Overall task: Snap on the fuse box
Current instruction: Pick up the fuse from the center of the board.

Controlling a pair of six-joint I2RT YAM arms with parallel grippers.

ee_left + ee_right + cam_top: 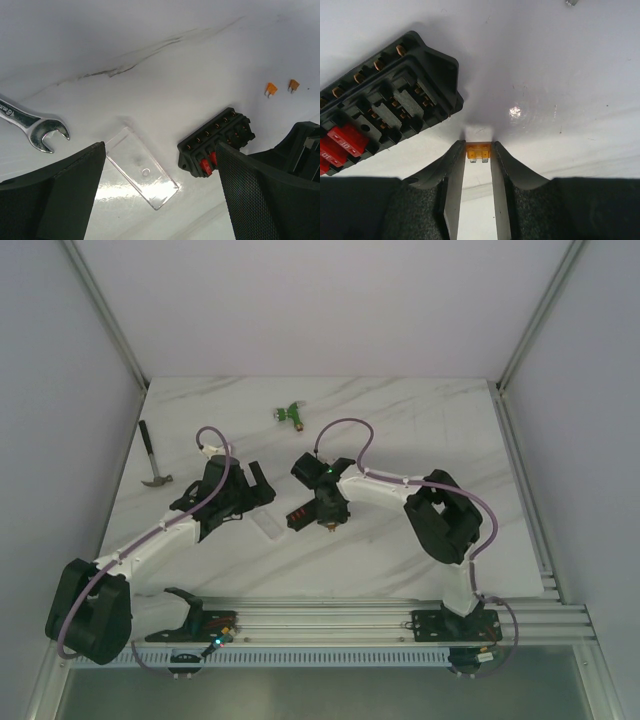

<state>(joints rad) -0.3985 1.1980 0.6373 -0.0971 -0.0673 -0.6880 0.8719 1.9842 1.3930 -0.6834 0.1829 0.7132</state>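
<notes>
The black fuse box (pixel 300 516) lies on the white table between my two grippers. It shows in the left wrist view (pixel 215 142) and the right wrist view (pixel 385 100), with red fuses at one end and several empty slots. My right gripper (pixel 478 147) is closing on a small orange fuse (pixel 478 153), just right of the box and close above the table. My left gripper (pixel 160 200) is open and empty above the clear plastic piece (pixel 142 167), which lies flat just left of the box.
Two loose orange fuses (pixel 270 89) (pixel 293 85) lie beyond the box. A wrench (pixel 37 131) lies to the left. A green T-shaped connector (pixel 292 414) lies at the back, and a dark-handled tool (pixel 152 458) at the far left.
</notes>
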